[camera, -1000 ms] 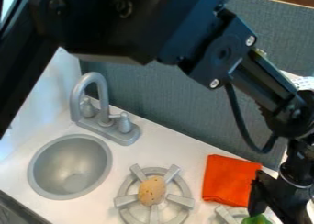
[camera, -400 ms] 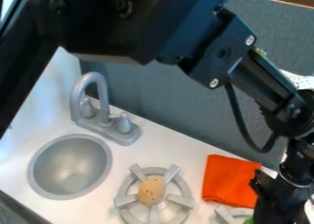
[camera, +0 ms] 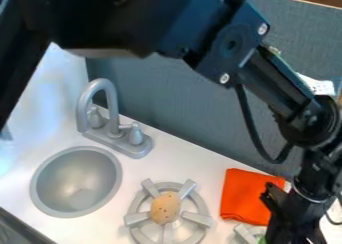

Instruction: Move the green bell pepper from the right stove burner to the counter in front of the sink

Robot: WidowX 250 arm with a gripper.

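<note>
The gripper (camera: 288, 215) hangs at the lower right, just right of an orange cloth (camera: 248, 197) and over the second burner (camera: 246, 234). A small bit of a green object (camera: 262, 240) peeks out at the gripper's left side, at the bottom edge; the rest of it is hidden. Whether the gripper holds it, I cannot tell. On the nearer-to-centre burner (camera: 196, 218) lies a speckled tan, egg-shaped object (camera: 165, 208), away from the gripper.
A round grey sink basin (camera: 75, 182) is set into the white counter (camera: 177, 160) at the left, with a grey faucet (camera: 112, 119) behind it. A grey-blue partition (camera: 180, 103) runs along the back, and the arm crosses above it all.
The arm has shifted a little to the left, and the gripper has turned and moved left with it. Less of the green object shows than one second ago. Cloth and tan object stay put.
</note>
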